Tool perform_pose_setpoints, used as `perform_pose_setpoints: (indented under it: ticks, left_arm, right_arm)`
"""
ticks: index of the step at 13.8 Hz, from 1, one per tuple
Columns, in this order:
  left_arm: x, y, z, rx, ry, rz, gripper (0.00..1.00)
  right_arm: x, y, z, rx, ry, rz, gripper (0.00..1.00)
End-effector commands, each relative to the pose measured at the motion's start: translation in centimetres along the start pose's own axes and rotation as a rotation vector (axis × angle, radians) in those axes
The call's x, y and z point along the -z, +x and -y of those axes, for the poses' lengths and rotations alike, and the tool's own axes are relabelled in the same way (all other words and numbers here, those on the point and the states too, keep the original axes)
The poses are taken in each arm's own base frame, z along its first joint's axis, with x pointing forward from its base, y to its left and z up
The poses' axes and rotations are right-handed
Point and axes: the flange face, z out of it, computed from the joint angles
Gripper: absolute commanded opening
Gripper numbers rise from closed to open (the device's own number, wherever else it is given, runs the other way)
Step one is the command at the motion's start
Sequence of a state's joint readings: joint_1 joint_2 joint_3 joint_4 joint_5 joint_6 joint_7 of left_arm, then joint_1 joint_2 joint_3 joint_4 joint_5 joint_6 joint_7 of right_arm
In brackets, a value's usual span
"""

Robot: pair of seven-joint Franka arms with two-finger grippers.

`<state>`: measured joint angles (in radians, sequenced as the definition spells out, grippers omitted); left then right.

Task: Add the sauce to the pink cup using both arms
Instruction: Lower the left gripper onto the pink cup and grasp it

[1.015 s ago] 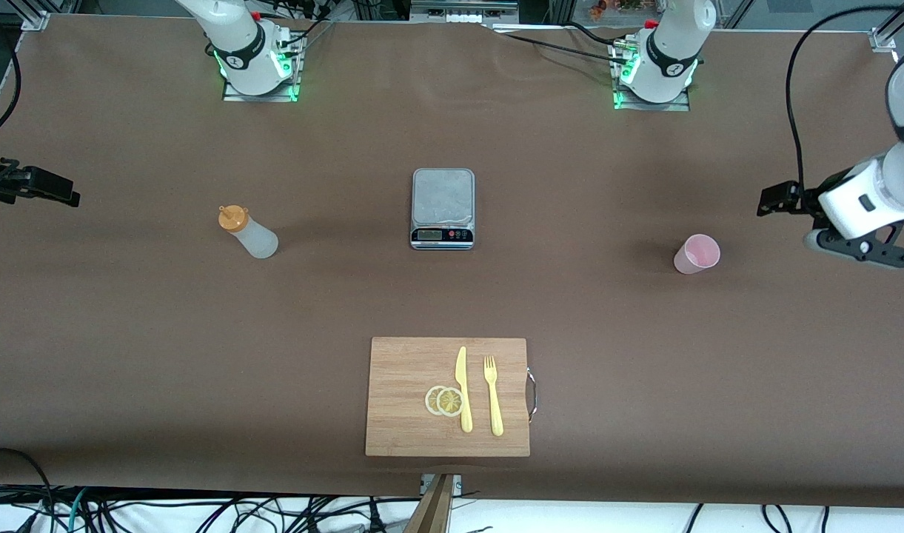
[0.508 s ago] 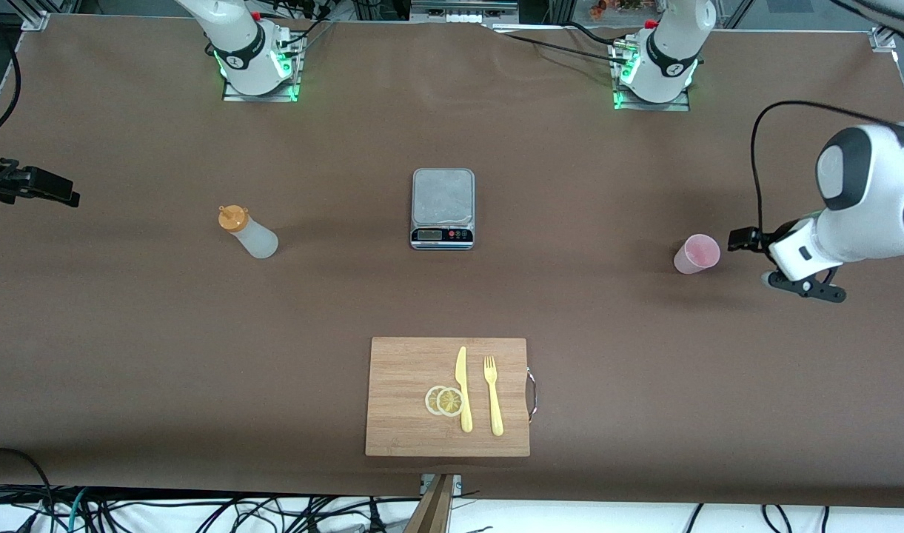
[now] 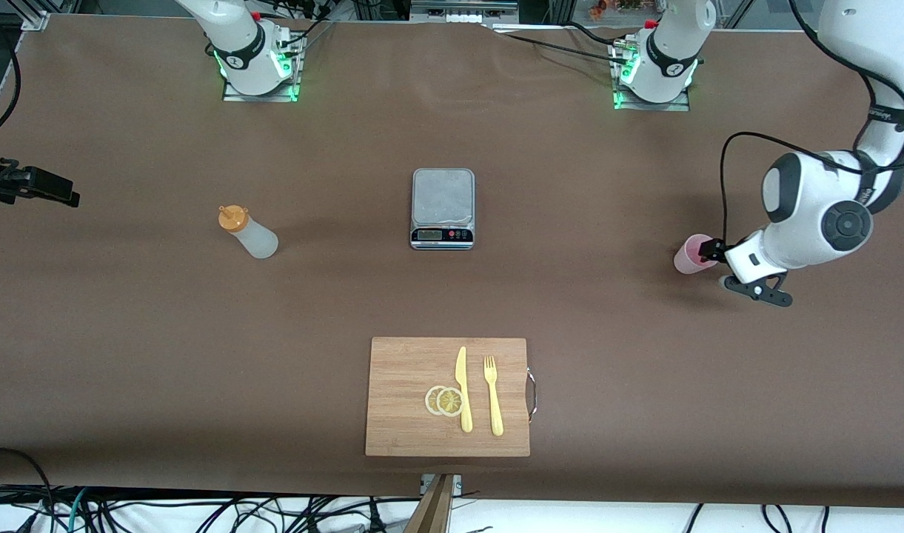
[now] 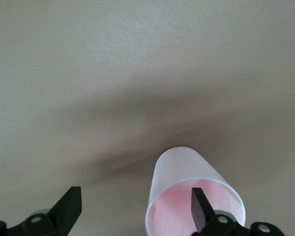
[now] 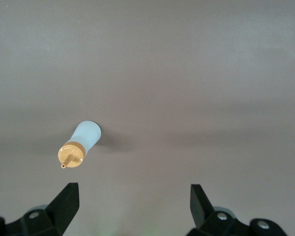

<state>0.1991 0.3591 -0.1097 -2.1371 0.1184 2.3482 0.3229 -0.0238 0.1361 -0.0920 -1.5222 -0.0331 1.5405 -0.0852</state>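
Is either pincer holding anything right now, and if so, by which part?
Nothing is held. The left pincer is open at the pink cup, one finger inside its rim, not clamped. The right pincer is open above the table, clear of the sauce bottle.

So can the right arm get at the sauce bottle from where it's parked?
Probably yes. The sauce bottle lies on its side, alone on bare table toward the right arm's end, nothing beside it. The right gripper is open and waits over the table's edge with the bottle in its wrist view. The left gripper is at the pink cup.
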Motion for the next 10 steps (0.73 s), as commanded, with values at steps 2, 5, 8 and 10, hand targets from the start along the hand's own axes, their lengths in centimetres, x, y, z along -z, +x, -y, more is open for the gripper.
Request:
perform_pose_setpoints:
  ticks: [2, 5, 8, 10]
  left_arm:
    - [-1.1, -1.5, -1.1, -0.049, 0.009, 0.002, 0.00]
    - [-1.0, -0.8, -1.7, -0.068, 0.011, 0.000, 0.00]
    - [-0.8, -0.7, -1.6, -0.067, 0.013, -0.004, 0.00]
    - [0.0, -0.3, -1.2, -0.062, 0.019, -0.016, 0.00]
  right_arm:
    - [0.6, 0.1, -0.1, -0.005, -0.004, -0.007, 1.00]
    - [0.5, 0.1, -0.1, -0.007, -0.004, -0.005, 1.00]
    - [0.5, 0.1, -0.1, -0.007, -0.004, -0.004, 1.00]
    - [0.5, 0.1, -0.1, -0.005, -0.004, -0.005, 1.00]
